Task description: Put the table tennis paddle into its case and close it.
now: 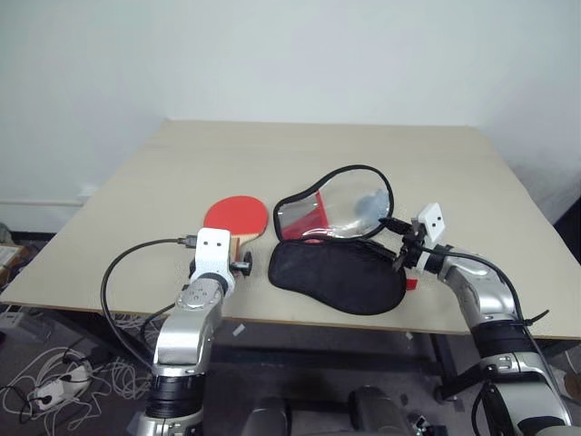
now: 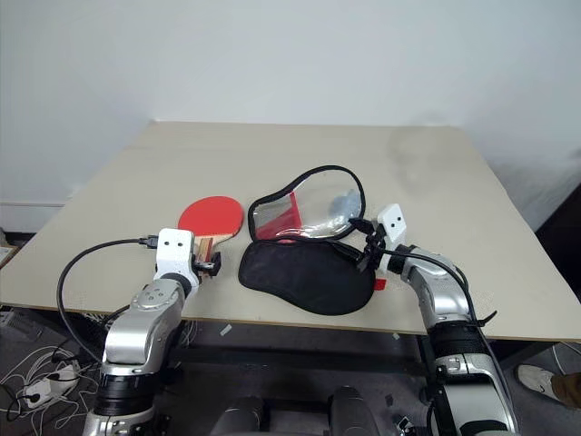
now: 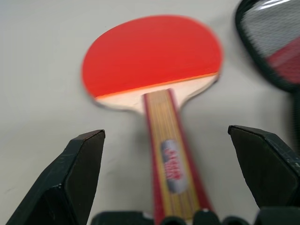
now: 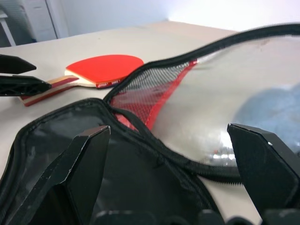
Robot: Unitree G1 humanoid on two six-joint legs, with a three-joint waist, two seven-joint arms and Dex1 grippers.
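The paddle (image 1: 236,215) lies flat on the worktop (image 1: 182,173), just left of the case (image 1: 338,238), which lies unzipped with its clear flap lifted. The left gripper (image 3: 171,176) is released, its fingers on both sides of the paddle handle. The right gripper (image 4: 168,168) is released at the case's right edge.

A pale wooden table (image 1: 300,150) stands against a white wall, its top bare toward the far edge. Near the front edge lies a table tennis paddle (image 1: 238,215), red face up, with its handle pointing toward the front. Just beside it, to the right, the case (image 1: 338,274) lies unzipped and spread open: the black half rests flat on the tabletop, and the clear half with its red panel tilts up behind it.
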